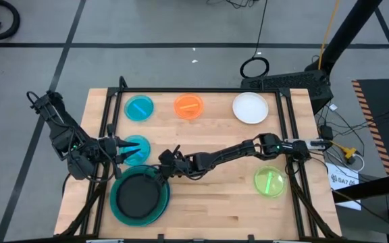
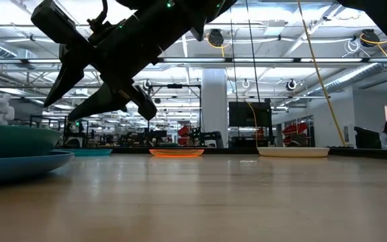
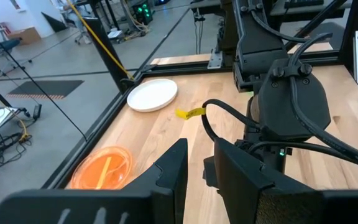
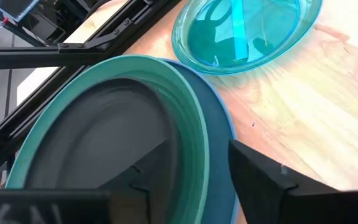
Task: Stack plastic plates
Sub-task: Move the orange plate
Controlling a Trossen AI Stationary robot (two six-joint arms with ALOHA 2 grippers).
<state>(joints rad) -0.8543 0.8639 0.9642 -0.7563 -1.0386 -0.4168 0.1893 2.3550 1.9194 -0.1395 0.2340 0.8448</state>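
- Right gripper [image 4: 194, 174]: we see its fingers spread, released, straddling the teal plate's [image 4: 188, 134] rim; black plate [image 4: 98, 143] nested inside.
- Left gripper [image 1: 117, 150]: we see it partly open, empty.

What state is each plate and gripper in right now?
Black plate: nested in the teal plate, on the blue plate.
Cyan plates, orange plate, white plate, green plate: unstacked.
Right gripper: open, empty, at the stack's rim.
Left gripper: over the nearer cyan plate.
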